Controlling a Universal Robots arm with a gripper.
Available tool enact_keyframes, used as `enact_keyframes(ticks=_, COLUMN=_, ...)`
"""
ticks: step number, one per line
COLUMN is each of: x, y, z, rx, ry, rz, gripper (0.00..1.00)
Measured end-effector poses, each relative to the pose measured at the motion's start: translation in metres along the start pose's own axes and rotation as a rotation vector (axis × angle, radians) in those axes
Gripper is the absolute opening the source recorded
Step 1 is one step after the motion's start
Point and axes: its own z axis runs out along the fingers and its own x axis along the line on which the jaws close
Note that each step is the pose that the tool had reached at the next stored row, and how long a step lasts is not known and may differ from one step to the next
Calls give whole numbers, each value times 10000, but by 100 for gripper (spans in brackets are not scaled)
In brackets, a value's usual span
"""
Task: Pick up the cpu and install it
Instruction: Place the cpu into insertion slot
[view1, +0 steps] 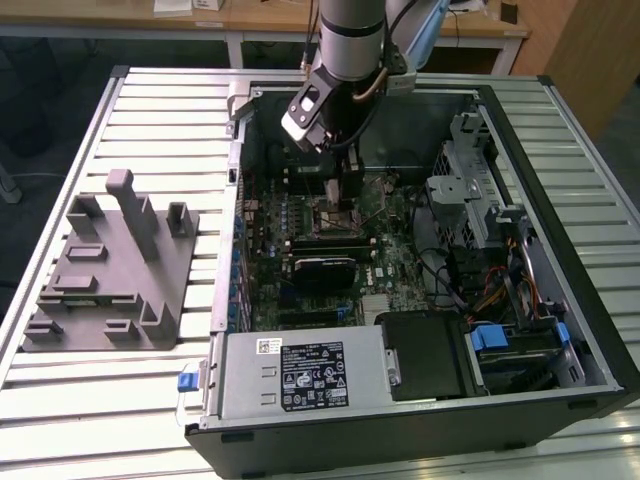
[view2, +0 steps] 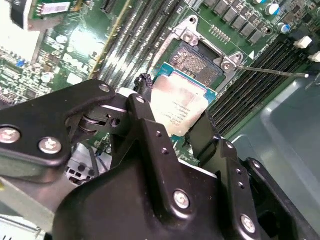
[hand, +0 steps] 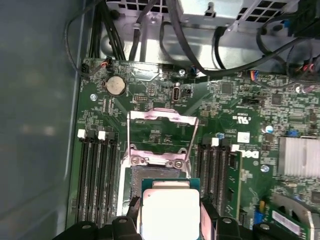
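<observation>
My gripper reaches down into the open computer case and is shut on the cpu, a thin square chip with a pale metal top and green edges. In both wrist views the black fingers clamp the cpu on two opposite sides. The chip hangs just above the motherboard, partly over the open dark socket. The socket's metal load plate is flipped up and its thin lever sticks out to the side. I cannot tell whether the chip touches the socket.
A grey plastic fixture block lies on the slatted table at the exterior view's left. Inside the case are memory slots, black cables, a power supply and a drive cage. The case walls close in around the arm.
</observation>
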Motion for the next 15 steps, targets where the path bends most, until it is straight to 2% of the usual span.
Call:
enact_keyframes(ticks=7, x=31, y=-2, z=99, rx=5, ry=-8, rz=210, gripper=54)
enact_keyframes(ticks=15, x=37, y=-10, z=199, rx=5, ry=-8, rz=216, gripper=54)
